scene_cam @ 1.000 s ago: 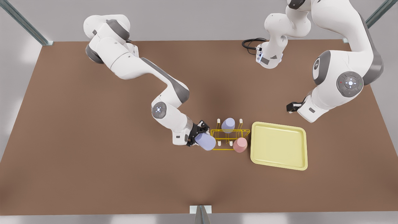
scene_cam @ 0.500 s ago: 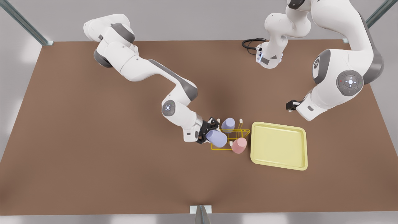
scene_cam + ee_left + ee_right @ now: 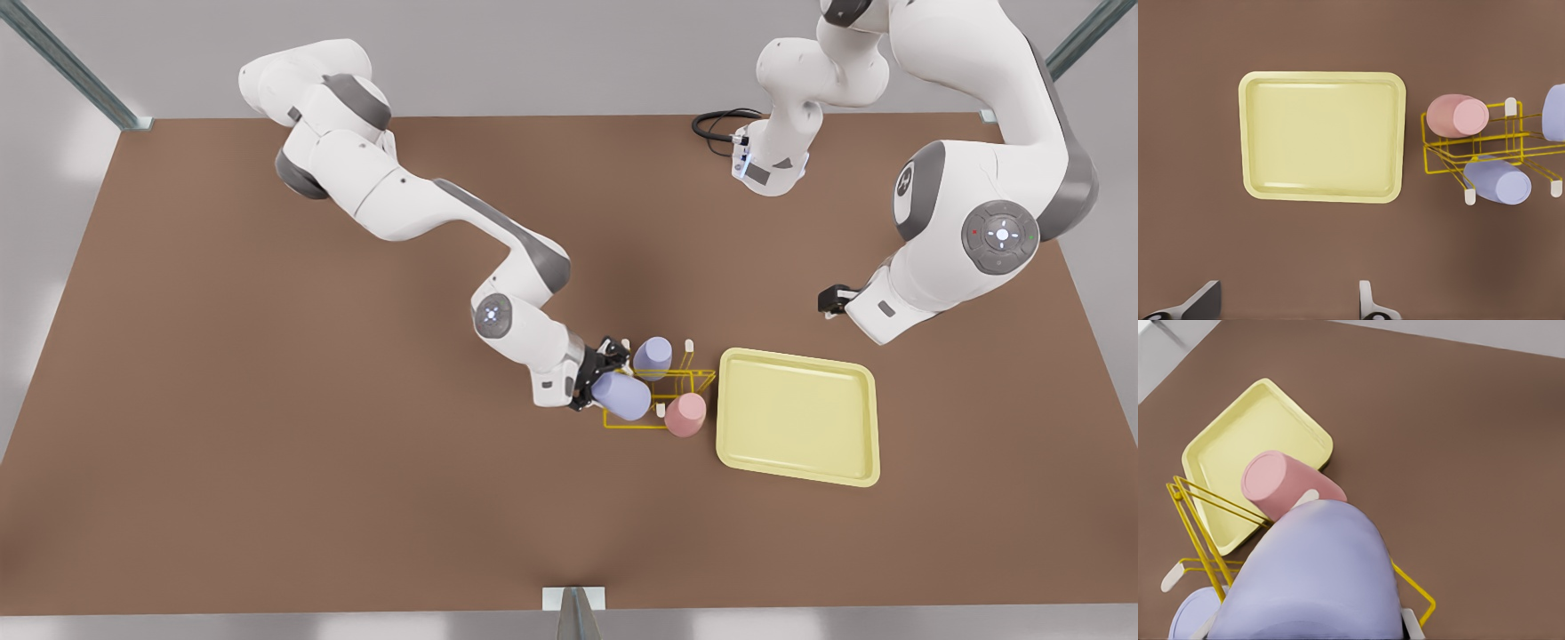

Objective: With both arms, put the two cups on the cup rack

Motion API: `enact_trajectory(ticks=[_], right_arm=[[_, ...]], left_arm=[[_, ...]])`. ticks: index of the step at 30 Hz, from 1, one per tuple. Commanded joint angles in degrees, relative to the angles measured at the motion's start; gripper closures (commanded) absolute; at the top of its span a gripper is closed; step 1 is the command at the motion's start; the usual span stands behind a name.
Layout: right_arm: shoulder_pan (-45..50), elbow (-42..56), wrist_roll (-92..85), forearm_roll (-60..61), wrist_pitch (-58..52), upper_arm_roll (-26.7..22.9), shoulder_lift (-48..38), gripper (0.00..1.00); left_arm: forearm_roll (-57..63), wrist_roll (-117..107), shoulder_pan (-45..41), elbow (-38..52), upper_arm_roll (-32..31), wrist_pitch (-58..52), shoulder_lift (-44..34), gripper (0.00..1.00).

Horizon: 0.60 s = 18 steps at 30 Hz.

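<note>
My right gripper (image 3: 597, 378) is shut on a lavender cup (image 3: 622, 396), held tilted over the near-left corner of the yellow wire rack (image 3: 701, 377). This held cup (image 3: 1311, 580) looms large in the right wrist view. A pink cup (image 3: 685, 414) sits upturned on a front peg, and a second lavender cup (image 3: 653, 356) on a back peg. From the left wrist view I see the rack (image 3: 1471, 150), the pink cup (image 3: 1458, 115) and the pegged lavender cup (image 3: 1498, 181). My left gripper (image 3: 1288, 307) hangs open and high above the table beside the tray, waiting.
A pale-yellow rectangular tray (image 3: 796, 416) lies just to the front view's right of the rack, almost touching it. A black cable (image 3: 716, 124) loops at the table's far edge. Bare brown table surrounds the rack on its other sides.
My right gripper has carried the lavender cup toward the front view's right, from beside the rack to over its near-left corner. The left arm has barely moved.
</note>
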Motion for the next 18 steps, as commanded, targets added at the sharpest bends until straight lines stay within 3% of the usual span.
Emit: enact_trajectory(ticks=[1,10,13,15,18], right_arm=[[0.18,0.11,0.35,-0.07,0.71,0.02,0.07,0.0],[-0.17,0.82,0.18,0.28,0.71,0.2,-0.46,0.0],[-1.57,2.05,0.53,1.77,-3.68,0.38,-3.71,0.0],[-7.63,2.05,2.89,4.15,-18.0,0.29,-9.24,0.0],[-23.89,1.61,17.4,-0.76,-57.11,-1.47,-14.61,0.0]], left_arm=[[0.04,1.44,0.0,0.04,0.01,-0.04,-0.07,0.0],[0.21,1.26,-0.09,0.04,0.01,0.05,0.01,0.0],[0.3,1.18,-0.09,0.04,0.01,0.14,0.1,0.0],[0.3,1.18,-0.09,0.04,0.01,0.05,0.1,0.0],[0.12,1.53,-0.17,0.56,0.01,-2.41,0.1,0.0]])
